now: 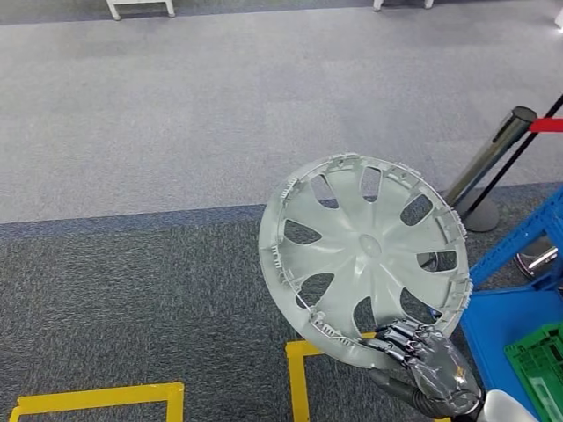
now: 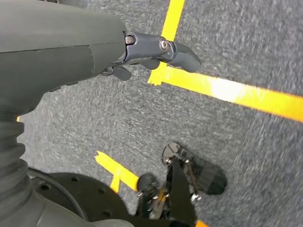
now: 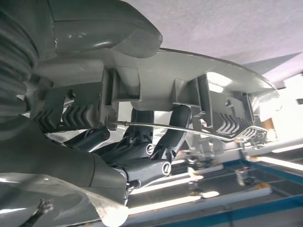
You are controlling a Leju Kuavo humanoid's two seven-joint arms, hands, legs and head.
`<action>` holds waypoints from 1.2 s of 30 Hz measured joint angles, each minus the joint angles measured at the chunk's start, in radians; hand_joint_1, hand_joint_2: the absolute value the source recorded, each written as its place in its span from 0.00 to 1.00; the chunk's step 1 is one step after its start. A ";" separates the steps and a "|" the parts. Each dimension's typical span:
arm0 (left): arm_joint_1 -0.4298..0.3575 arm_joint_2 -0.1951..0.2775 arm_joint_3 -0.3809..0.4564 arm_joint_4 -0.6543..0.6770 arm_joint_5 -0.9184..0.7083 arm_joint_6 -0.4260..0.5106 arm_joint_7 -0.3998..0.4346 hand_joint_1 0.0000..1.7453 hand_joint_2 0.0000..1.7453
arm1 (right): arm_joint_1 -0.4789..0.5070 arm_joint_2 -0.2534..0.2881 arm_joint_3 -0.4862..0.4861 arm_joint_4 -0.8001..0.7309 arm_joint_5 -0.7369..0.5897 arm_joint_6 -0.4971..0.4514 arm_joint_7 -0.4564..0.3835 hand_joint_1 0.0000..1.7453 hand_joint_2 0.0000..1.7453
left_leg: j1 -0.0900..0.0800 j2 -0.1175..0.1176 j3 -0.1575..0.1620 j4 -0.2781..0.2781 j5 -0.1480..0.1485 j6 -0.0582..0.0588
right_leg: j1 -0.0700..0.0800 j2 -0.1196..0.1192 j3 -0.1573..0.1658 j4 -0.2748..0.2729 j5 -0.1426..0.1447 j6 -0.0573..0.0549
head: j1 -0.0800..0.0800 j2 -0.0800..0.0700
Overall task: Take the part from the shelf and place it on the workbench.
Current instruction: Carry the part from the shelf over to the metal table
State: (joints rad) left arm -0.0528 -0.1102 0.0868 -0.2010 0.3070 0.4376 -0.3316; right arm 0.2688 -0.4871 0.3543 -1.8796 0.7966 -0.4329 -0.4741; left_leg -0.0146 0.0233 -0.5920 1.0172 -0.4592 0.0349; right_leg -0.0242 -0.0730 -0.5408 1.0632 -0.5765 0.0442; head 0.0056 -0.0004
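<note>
1. Here the right hand [image 1: 425, 356] grips the part [image 1: 363, 255], a silver wheel cover, by its near rim, low in the head view.
2. The part is held up over the grey carpet [image 1: 166, 132], tilted, its ribbed inner face toward the camera.
3. In the right wrist view the dark fingers [image 3: 168, 142] curl under the rim [image 3: 200, 80] and the thumb [image 3: 107, 28] lies over it, beside a thin wire ring [image 3: 185, 127].
4. The left hand [image 2: 143, 52] hangs over the floor with nothing in it, fingers apart and fairly straight.
5. Yellow tape [image 2: 228, 90] marks the floor beneath it.
6. To the right stand a blue frame [image 1: 524, 237], a green crate [image 1: 541, 365] and a grey post [image 1: 488, 158] with a red belt [image 1: 548, 125].
</note>
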 joint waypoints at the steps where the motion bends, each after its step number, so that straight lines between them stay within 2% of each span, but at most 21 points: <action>1: -0.001 0.000 0.000 0.000 0.000 -0.003 -0.001 0.00 1.00 | 0.000 0.000 0.000 0.000 0.000 0.000 0.000 1.00 1.00 | 0.002 -0.011 0.002 -0.002 0.001 0.005 | -0.002 0.034 -0.027 0.053 -0.027 0.000 | 0.003 0.000; 3: -0.004 -0.002 0.000 0.000 0.000 -0.004 -0.002 0.00 1.00 | 0.002 0.000 0.001 0.001 0.002 -0.001 0.000 1.00 1.00 | 0.002 -0.036 0.003 -0.002 0.000 0.010 | -0.002 0.066 -0.100 0.186 -0.078 0.002 | 0.007 0.000; 4: -0.004 -0.003 0.000 0.000 0.000 -0.004 -0.002 0.00 1.00 | 0.003 0.000 0.001 0.002 0.003 -0.002 0.000 1.00 1.00 | 0.001 -0.050 0.004 -0.002 0.000 0.011 | -0.002 0.070 -0.129 0.227 -0.083 0.004 | 0.007 0.000; 5: -0.004 -0.003 0.000 0.000 -0.001 -0.004 -0.002 0.00 1.00 | 0.005 0.000 0.002 0.002 0.003 -0.002 0.000 1.00 1.00 | 0.001 -0.065 0.005 -0.001 -0.001 0.011 | -0.002 0.071 -0.141 0.234 -0.069 0.005 | 0.006 0.000; 7: -0.003 -0.004 0.000 0.000 -0.001 -0.002 -0.002 0.00 1.00 | 0.007 0.000 0.002 0.002 0.004 -0.002 0.000 1.00 1.00 | 0.003 -0.095 0.008 0.003 -0.004 0.007 | -0.005 0.082 -0.112 0.140 0.008 0.006 | 0.007 0.000; 9: -0.004 -0.004 0.001 0.000 -0.001 -0.001 -0.002 0.00 1.00 | 0.007 0.000 0.002 0.002 0.004 -0.004 0.001 1.00 1.00 | 0.004 -0.122 0.005 0.012 -0.010 -0.002 | -0.012 0.125 -0.061 0.020 0.062 0.006 | 0.006 0.000; 11: -0.004 -0.004 0.001 0.000 -0.002 -0.001 -0.003 0.00 1.00 | 0.008 0.000 0.002 0.003 0.005 -0.007 0.002 1.00 1.00 | 0.006 -0.145 -0.004 0.019 -0.010 -0.013 | -0.013 0.149 -0.038 -0.022 0.065 0.002 | 0.005 0.000; 13: 0.000 -0.003 0.001 0.000 -0.003 0.000 -0.005 0.00 1.00 | 0.008 0.000 0.002 0.003 0.005 -0.008 0.002 1.00 1.00 | 0.011 -0.163 -0.009 0.020 -0.008 -0.024 | -0.009 0.130 -0.032 -0.026 0.068 -0.007 | 0.005 0.000; 15: 0.002 -0.002 0.001 0.000 -0.006 -0.001 -0.010 0.00 1.00 | 0.009 0.000 0.001 0.003 0.005 -0.008 0.004 1.00 1.00 | 0.010 -0.132 -0.023 0.051 -0.028 -0.033 | -0.009 0.104 -0.024 -0.033 0.069 -0.020 | 0.001 0.000; 17: 0.000 -0.002 0.001 0.000 -0.009 -0.001 -0.013 0.00 1.00 | 0.011 0.000 0.000 0.002 0.004 -0.009 0.006 1.00 1.00 | 0.009 -0.070 -0.072 0.157 -0.082 -0.041 | -0.005 0.075 -0.017 -0.037 0.066 -0.031 | -0.004 0.000; 18: -0.001 -0.002 0.001 0.000 -0.009 -0.001 -0.014 0.00 1.00 | 0.012 0.000 0.000 0.002 0.004 -0.009 0.006 1.00 1.00 | 0.011 -0.051 -0.105 0.225 -0.111 -0.044 | -0.002 0.060 -0.016 -0.037 0.063 -0.034 | -0.006 0.000; 20: 0.000 -0.004 0.001 0.000 -0.010 -0.002 -0.015 0.00 1.00 | 0.012 0.000 0.001 0.002 0.005 -0.009 0.006 1.00 1.00 | 0.014 -0.038 -0.143 0.301 -0.127 -0.047 | 0.001 0.032 -0.013 -0.037 0.060 -0.037 | -0.006 0.000; 22: 0.002 -0.004 0.001 0.000 -0.010 -0.003 -0.016 0.00 1.00 | 0.012 0.000 0.001 0.002 0.005 -0.009 0.007 1.00 1.00 | 0.015 -0.030 -0.110 0.234 -0.075 -0.044 | 0.003 0.005 -0.007 -0.037 0.056 -0.036 | -0.006 0.000; 24: 0.001 -0.004 0.001 0.000 -0.011 -0.005 -0.017 0.00 1.00 | 0.011 0.000 0.000 0.002 0.005 -0.008 0.007 1.00 1.00 | 0.006 0.015 -0.043 0.097 -0.018 -0.034 | 0.005 -0.019 0.000 -0.036 0.049 -0.031 | -0.006 0.000; 26: -0.003 -0.004 0.001 0.000 -0.012 -0.005 -0.019 0.00 1.00 | 0.006 0.000 0.000 0.002 0.005 -0.004 0.008 1.00 1.00 | -0.007 0.052 -0.012 0.027 -0.005 -0.023 | 0.009 -0.039 0.004 -0.037 0.044 -0.022 | -0.005 0.000; 27: -0.003 -0.004 0.001 0.000 -0.013 -0.005 -0.019 0.00 1.00 | 0.000 0.000 0.000 0.003 0.005 0.000 0.008 1.00 1.00 | -0.012 0.051 -0.013 0.022 -0.008 -0.018 | 0.010 -0.049 0.005 -0.038 0.043 -0.016 | -0.006 0.000; 29: -0.002 -0.004 0.001 0.000 -0.014 -0.005 -0.020 0.00 1.00 | -0.014 0.000 0.001 0.003 0.005 0.009 0.010 1.00 1.00 | -0.011 0.027 -0.010 0.012 -0.004 -0.007 | 0.008 -0.060 0.012 -0.040 0.037 -0.005 | -0.005 0.000; 31: -0.003 -0.004 0.001 0.000 -0.015 -0.005 -0.020 0.00 1.00 | -0.022 0.000 0.000 0.004 0.004 0.012 0.011 1.00 1.00 | -0.005 0.002 0.000 0.000 0.002 0.005 | 0.004 -0.014 -0.005 0.006 0.005 0.002 | 0.000 0.000; 33: -0.006 -0.005 0.001 0.000 -0.017 -0.005 -0.020 0.00 1.00 | -0.025 0.000 0.000 0.006 0.004 0.013 0.011 1.00 1.00 | -0.001 -0.023 0.004 -0.003 0.004 0.013 | 0.002 0.050 -0.066 0.126 -0.050 0.004 | 0.007 0.000; 35: -0.006 -0.007 0.001 0.000 -0.019 -0.007 -0.020 0.00 1.00 | -0.025 0.000 0.000 0.009 0.006 0.014 0.011 1.00 1.00 | -0.001 -0.051 0.004 -0.002 0.003 0.015 | 0.002 0.070 -0.128 0.225 -0.073 0.006 | 0.009 0.000; 36: -0.006 -0.007 0.001 0.000 -0.019 -0.007 -0.020 0.00 1.00 | -0.025 0.000 0.001 0.010 0.007 0.014 0.010 1.00 1.00 | -0.001 -0.066 0.005 0.000 0.003 0.016 | 0.002 0.072 -0.137 0.226 -0.057 0.008 | 0.008 0.000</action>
State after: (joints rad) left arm -0.0588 -0.1177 0.0874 -0.2010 0.2878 0.4303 -0.3514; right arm 0.2434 -0.4868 0.3551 -1.8701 0.8036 -0.4186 -0.4638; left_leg -0.0155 -0.0426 -0.5869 1.0167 -0.4565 0.0504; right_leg -0.0220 -0.0014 -0.6782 1.2897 -0.6336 0.0518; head 0.0140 -0.0004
